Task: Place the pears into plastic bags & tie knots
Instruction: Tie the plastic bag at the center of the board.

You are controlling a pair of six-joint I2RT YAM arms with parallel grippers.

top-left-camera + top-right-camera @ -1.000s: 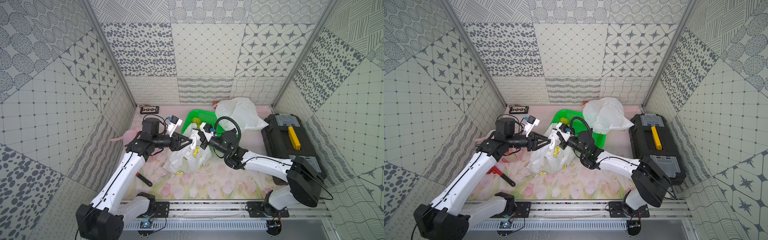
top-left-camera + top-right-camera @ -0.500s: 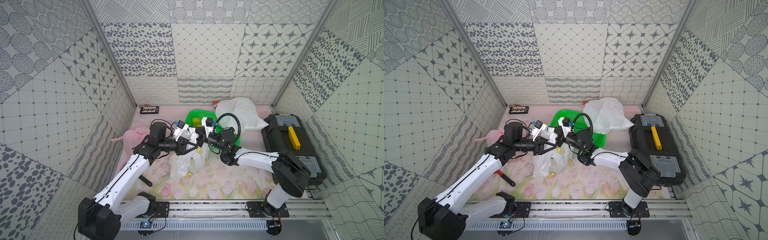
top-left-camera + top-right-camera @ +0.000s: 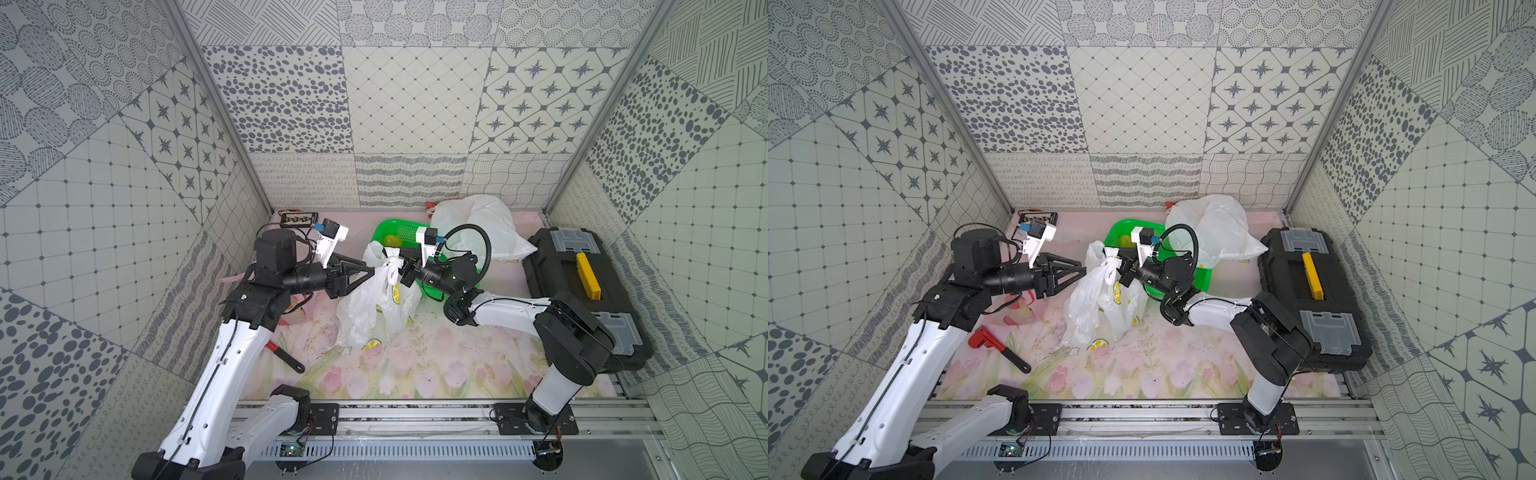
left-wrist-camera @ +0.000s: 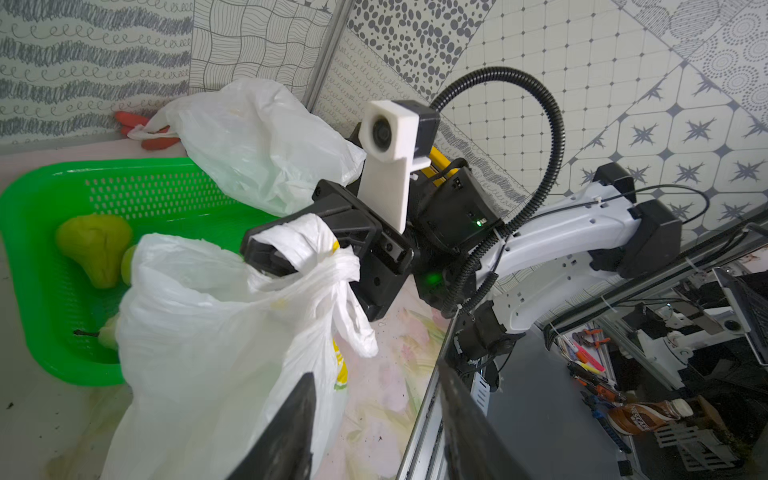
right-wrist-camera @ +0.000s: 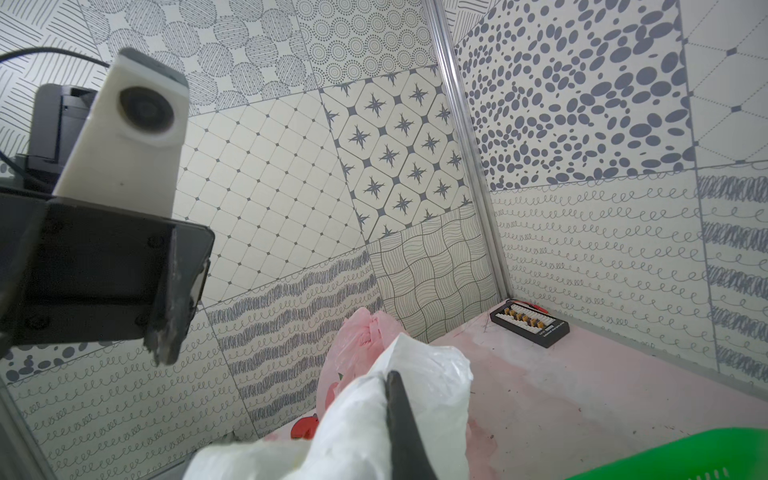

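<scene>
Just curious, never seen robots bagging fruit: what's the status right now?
Right jaws shut on handles of white lemon-print plastic bag. Left jaws open, empty, alongside. Green pears in green perforated basket. Nothing blocking.

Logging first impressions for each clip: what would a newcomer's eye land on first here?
The lemon-print bag stands mid-table, its bunched top pinched by the shut right gripper, while the open left gripper points at it from the opposite side. Behind it, a bright green basket holds pears. A black toolbox lies on the right.
</scene>
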